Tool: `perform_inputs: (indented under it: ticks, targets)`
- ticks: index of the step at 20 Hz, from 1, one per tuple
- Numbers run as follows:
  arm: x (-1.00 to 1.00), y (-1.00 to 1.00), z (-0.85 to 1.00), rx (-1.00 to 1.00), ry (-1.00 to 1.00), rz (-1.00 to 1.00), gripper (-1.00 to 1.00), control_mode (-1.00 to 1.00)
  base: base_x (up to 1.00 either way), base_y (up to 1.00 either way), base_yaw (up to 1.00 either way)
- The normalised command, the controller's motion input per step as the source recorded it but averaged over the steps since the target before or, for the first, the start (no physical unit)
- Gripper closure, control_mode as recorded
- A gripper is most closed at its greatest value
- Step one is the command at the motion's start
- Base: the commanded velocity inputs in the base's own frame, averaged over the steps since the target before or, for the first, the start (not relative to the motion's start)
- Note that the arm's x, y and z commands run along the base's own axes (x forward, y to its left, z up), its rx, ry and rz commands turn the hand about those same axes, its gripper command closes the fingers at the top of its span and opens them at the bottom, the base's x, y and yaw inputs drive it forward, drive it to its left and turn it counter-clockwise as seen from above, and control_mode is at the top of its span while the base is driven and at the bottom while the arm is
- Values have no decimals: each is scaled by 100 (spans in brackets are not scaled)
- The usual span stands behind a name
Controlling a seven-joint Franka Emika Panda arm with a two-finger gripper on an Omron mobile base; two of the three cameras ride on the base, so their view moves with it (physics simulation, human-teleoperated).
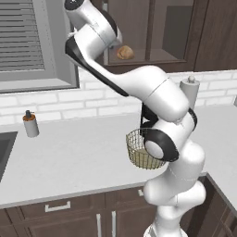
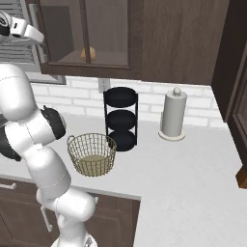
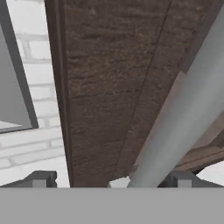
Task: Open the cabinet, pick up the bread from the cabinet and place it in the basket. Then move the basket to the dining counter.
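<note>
STEP: open cabinet [image 2: 144, 38] | gripper [image 3: 111, 181]: we set jaws wide apart astride handle [image 3: 183, 113], ready to clamp | bread [image 1: 124, 52]: inside.

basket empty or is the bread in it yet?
Empty. The basket on the worktop shows only its pale bottom through the mesh; the bread sits on the cabinet shelf behind the glass.

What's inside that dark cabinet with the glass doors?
Through the glass of the cabinet a single bread roll sits on the lower shelf. The rest of that glazed section looks bare. Whatever lies behind the solid wooden door to the right is hidden.
</note>
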Motion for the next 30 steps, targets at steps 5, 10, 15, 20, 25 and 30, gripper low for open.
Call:
perform_inputs:
  ticks: [5,10,15,20,25,30]
  targets:
    - [-2,-39,0,8,-17,0,-100,-100,0,0,0]
    - [37,-8,0,1,-6,2,-100,-100,0,0,0]
    - [43,-21,0,3,-10,6,-100,-100,0,0,0]
    - [30,-37,-18,5,-19,15,-100,-100,0,0,0]
    - [35,-44,-31,2,-21,17,-100,-100,0,0,0]
    - [49,-42,-10,3,-11,21,-100,-100,0,0,0]
